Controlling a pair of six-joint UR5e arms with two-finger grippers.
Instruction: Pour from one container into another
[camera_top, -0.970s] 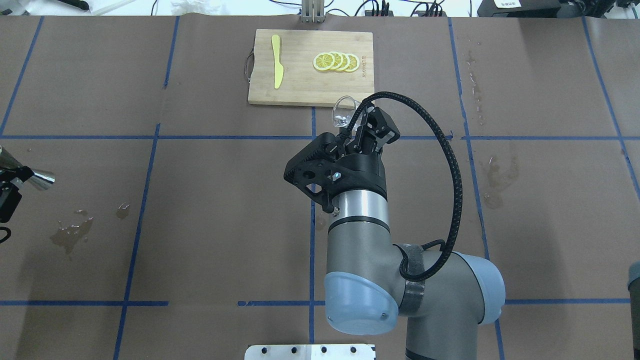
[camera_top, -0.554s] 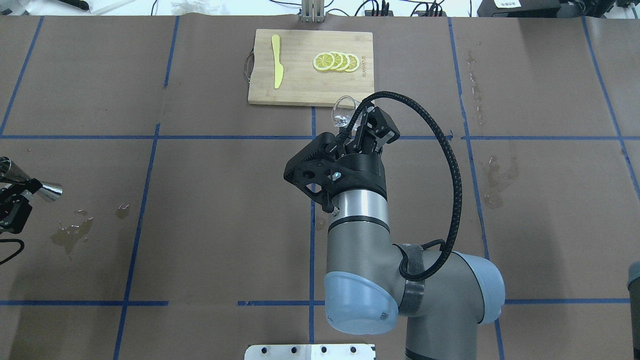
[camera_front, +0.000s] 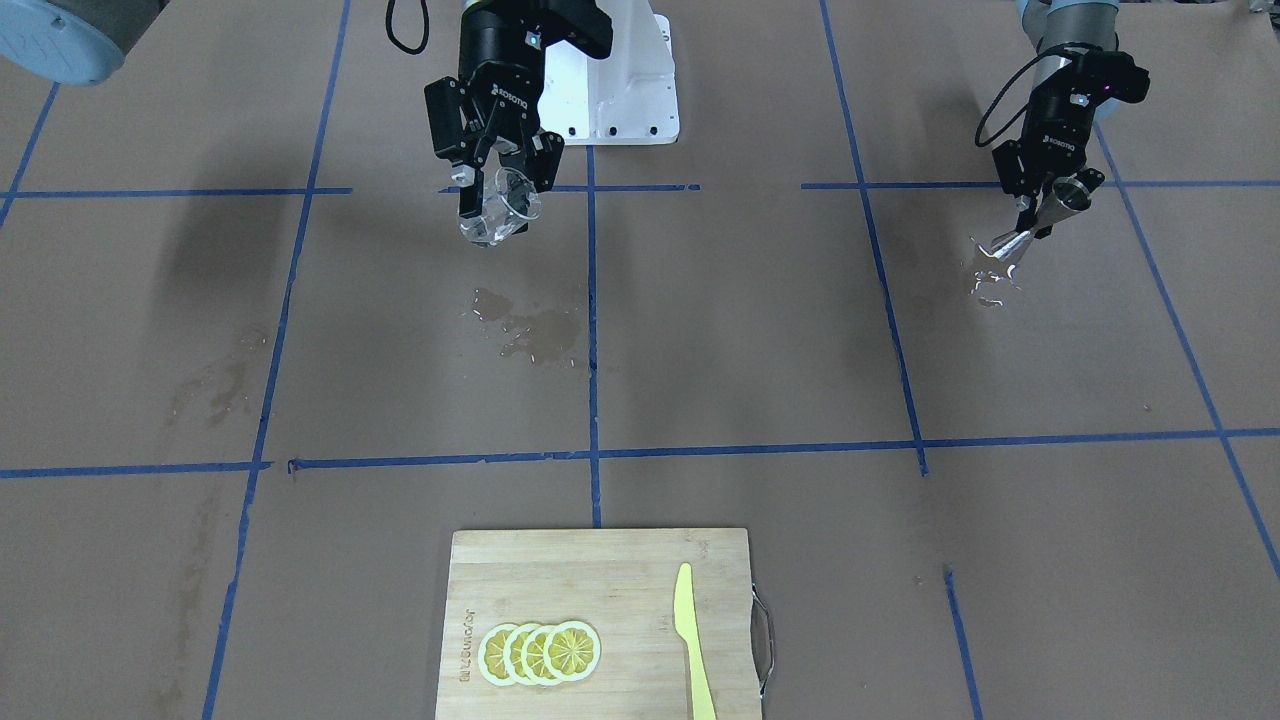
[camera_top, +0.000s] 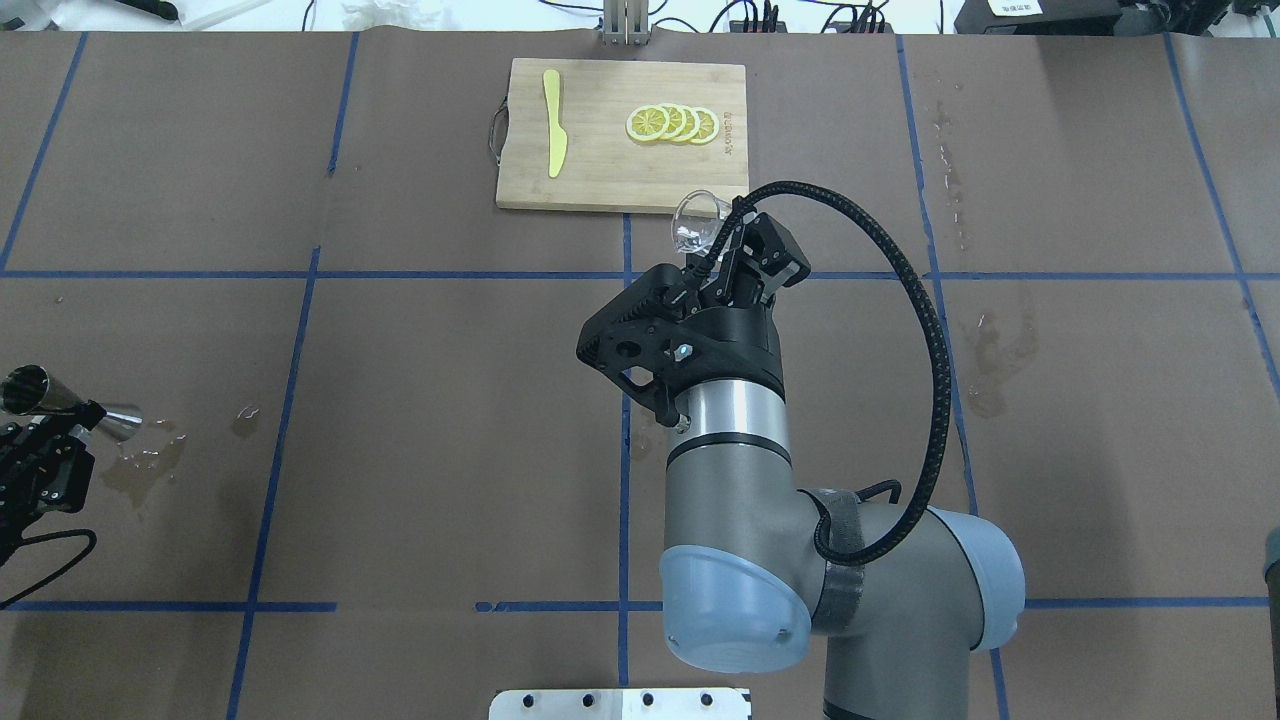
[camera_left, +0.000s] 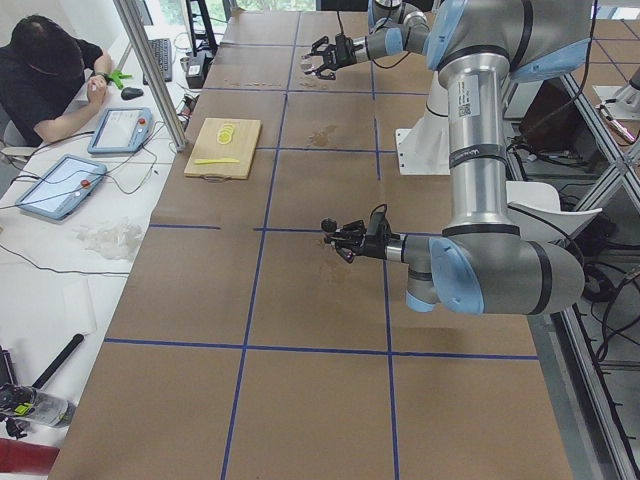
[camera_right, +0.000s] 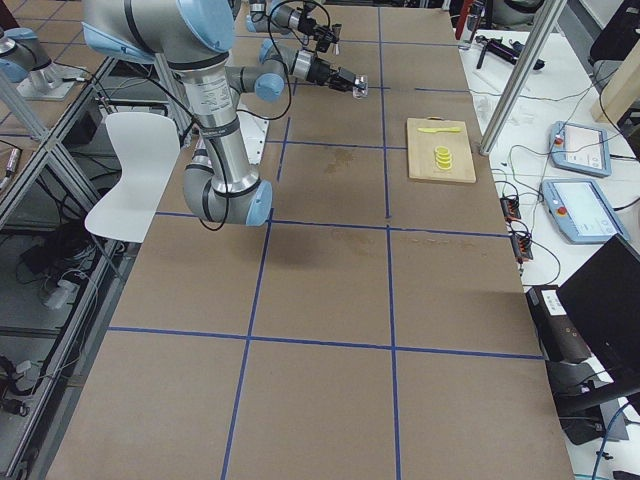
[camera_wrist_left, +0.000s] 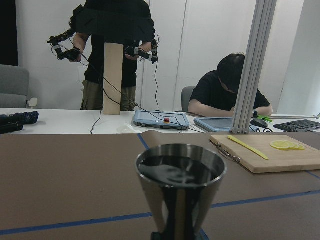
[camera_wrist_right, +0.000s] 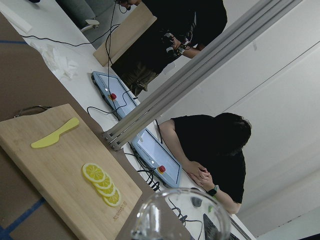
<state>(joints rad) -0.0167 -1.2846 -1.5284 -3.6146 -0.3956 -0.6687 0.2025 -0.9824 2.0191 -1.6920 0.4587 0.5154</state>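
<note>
Over on left, I've nudged left end effector (camera_front: 1035, 216), clamped on jigger (camera_front: 1066, 194), inward; right end effector (camera_front: 500, 195) clamps glass (camera_front: 493, 222); pour pending.

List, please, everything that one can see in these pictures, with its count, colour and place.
table: one, brown paper with blue tape lines, under everything
cutting board: one, light wood, at the table edge far from the robot
knife: one, yellow, on the board
lemon slices: four, yellow, overlapped on the board
wet patches: several, dark, on the paper
people: two, dark clothes, beyond the table
glass: one, clear, tilted in the right gripper
jigger: one, steel, in the left gripper, liquid inside
right gripper: black, shut on the glass
left gripper: black, shut on the jigger
</note>
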